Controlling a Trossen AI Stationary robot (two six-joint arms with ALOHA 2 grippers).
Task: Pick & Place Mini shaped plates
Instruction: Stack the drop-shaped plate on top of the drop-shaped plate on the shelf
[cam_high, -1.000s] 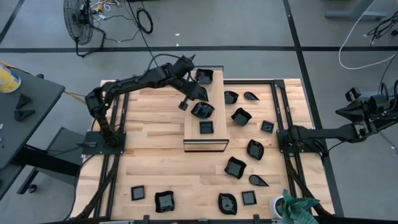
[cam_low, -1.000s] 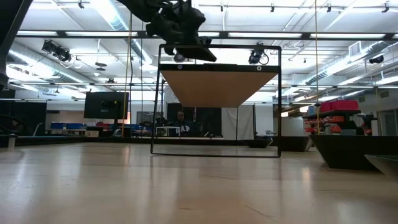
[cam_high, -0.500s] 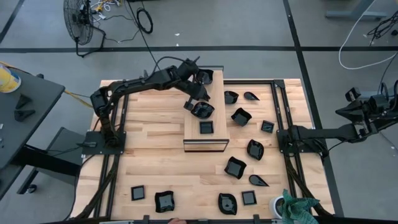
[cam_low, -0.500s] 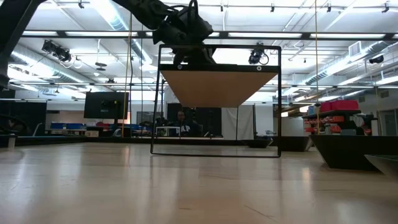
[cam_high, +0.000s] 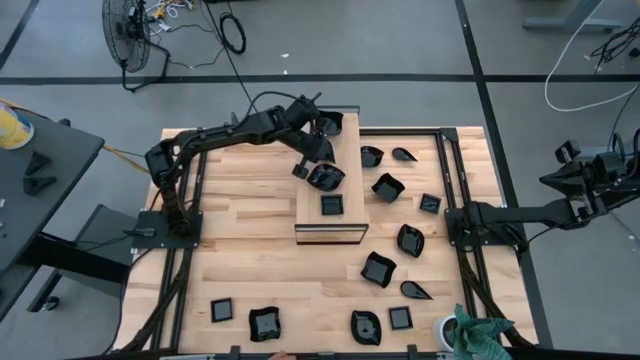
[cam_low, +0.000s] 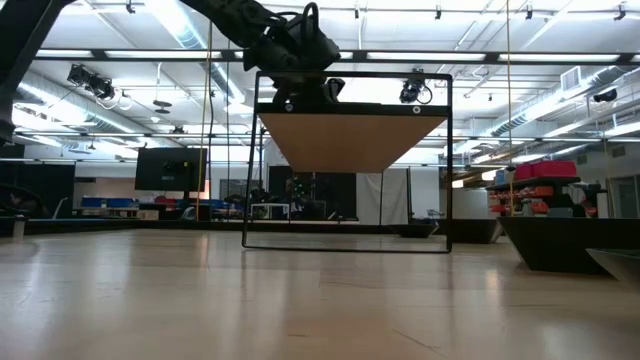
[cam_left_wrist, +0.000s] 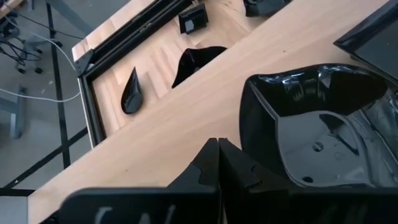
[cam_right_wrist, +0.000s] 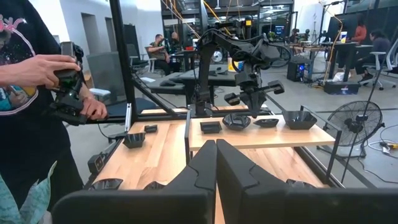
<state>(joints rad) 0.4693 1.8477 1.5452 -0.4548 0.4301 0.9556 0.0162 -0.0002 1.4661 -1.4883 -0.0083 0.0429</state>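
Our left gripper (cam_high: 299, 169) has swung in over the wooden board (cam_high: 330, 225), pinched shut and empty beside the wavy-edged plate (cam_high: 326, 177), which we judge already placed.

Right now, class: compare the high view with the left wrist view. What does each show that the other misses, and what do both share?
Only the high view shows the whole table, the plates along its near edge, and the right arm parked off to the side, its gripper shut. Only the left wrist view shows the left gripper's fingers pressed together, empty. Both share the wooden board and the wavy-edged plate on it, beside the left gripper.
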